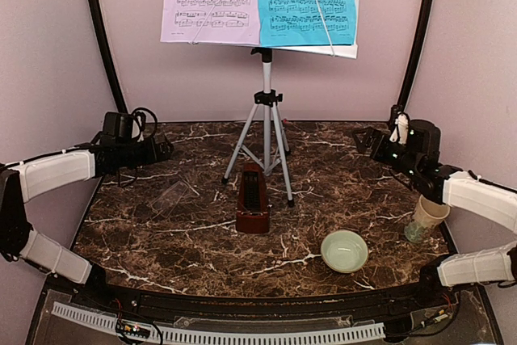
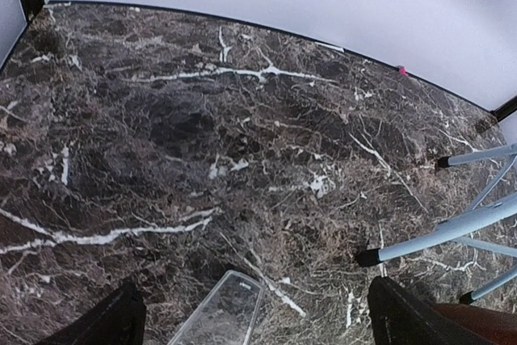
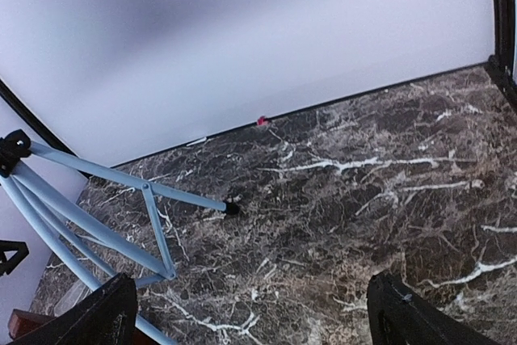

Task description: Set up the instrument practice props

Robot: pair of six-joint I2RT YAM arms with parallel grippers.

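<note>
Pages: lavender sheet-music page (image 1: pixel 212 2) and cyan sheet-music page (image 1: pixel 307 2) on the silver tripod music stand (image 1: pixel 266 78) run off the top edge; notes too small to read.
Cover: clear plastic cover (image 2: pixel 220 313), left of the stand, cut by the left wrist view's bottom edge.
Metronome: dark reddish-brown pyramid metronome (image 2: pixel 483 325), before the stand, only a corner showing there.

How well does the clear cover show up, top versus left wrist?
Top external: the clear cover is only a faint sheen against the marble table. Left wrist: sharper, its edges catching light, but cut off by the bottom edge.
</note>
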